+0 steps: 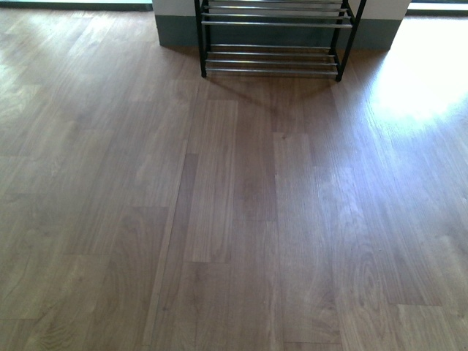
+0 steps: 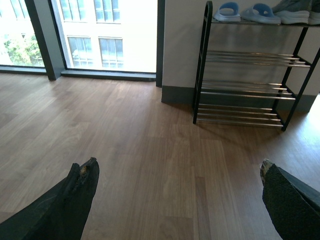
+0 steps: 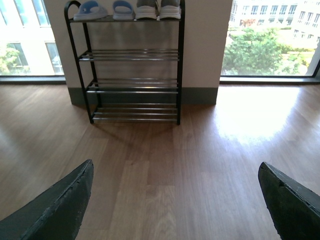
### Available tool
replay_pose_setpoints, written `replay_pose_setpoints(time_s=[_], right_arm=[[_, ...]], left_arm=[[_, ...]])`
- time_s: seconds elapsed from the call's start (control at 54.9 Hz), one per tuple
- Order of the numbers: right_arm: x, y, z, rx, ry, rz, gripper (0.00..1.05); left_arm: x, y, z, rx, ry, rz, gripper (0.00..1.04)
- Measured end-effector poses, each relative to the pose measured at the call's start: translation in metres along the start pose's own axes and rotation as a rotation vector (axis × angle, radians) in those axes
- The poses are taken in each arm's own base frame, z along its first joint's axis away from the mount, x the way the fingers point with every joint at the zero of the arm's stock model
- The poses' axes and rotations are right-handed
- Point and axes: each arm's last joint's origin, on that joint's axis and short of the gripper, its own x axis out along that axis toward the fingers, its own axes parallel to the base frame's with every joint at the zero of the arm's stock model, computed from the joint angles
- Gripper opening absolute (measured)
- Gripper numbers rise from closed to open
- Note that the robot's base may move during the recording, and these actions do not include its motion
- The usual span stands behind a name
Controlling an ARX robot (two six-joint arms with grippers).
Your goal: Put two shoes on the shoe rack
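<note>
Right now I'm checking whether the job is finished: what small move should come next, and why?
Probably none beyond keeping both arms back. The two shoes seem to sit on the shoe rack's top tier beside blue slippers, and the left gripper and right gripper are open and empty.

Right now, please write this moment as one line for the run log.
shoes: on top shelf | shoe rack: lower shelves bare | blue slippers: top shelf | left end effector: open, holding nothing | right end effector: open, holding nothing

Left pincer (image 2: 177,172): black tapered fingers (image 2: 75,200), worn pale tips. Right pincer (image 3: 175,172): matte black, textured.
</note>
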Motion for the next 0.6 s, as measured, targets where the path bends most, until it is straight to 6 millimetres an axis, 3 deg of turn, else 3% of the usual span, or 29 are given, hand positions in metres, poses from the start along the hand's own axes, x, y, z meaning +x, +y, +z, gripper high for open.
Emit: replay_pose_setpoints(time_s=[0.602], right_arm=[[0.0,0.0,0.0,0.0,0.0,0.0,0.96]], left_arm=[[0.0,0.0,0.0,0.0,0.0,0.0,0.95]])
